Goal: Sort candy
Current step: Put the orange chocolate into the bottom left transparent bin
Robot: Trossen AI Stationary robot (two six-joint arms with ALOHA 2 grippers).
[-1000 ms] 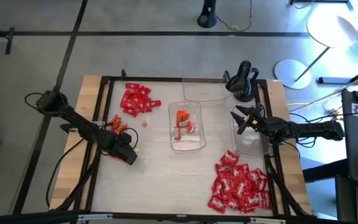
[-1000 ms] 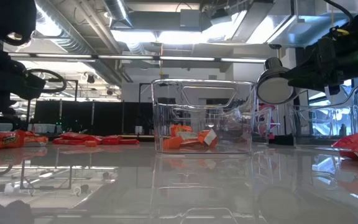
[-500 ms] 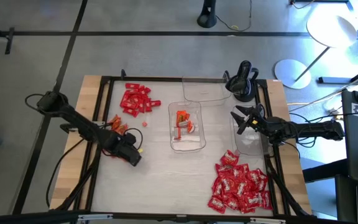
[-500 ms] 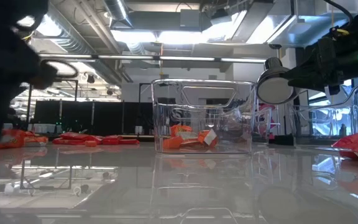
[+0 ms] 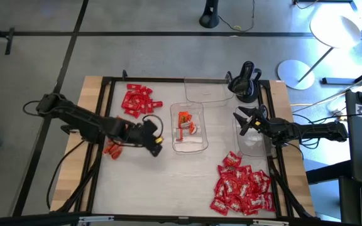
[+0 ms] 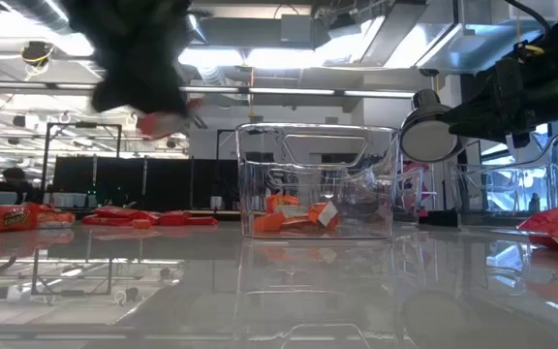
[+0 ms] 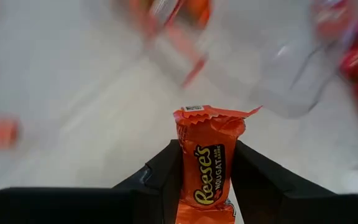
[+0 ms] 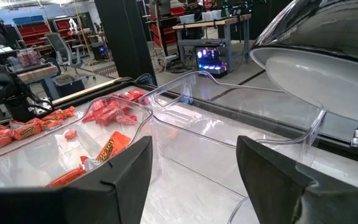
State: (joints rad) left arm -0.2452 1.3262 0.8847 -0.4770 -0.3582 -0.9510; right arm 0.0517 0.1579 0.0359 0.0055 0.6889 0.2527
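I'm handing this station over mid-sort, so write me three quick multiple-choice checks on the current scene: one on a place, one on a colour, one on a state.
1. Where is the left gripper?
A. over the red pile at the near right
B. just left of the middle tray
C. off the table

2. What colour is the candy it holds?
A. orange
B. blue
C. green

3. How is the right gripper?
A. shut on a candy
B. shut and empty
C. open and empty

Answers:
1. B, the high view shows it beside the middle tray, which holds a few orange candies.
2. A, the left wrist view shows an orange wrapper between the fingers.
3. C, the right wrist view shows its fingers spread with nothing between them, at the right tray.
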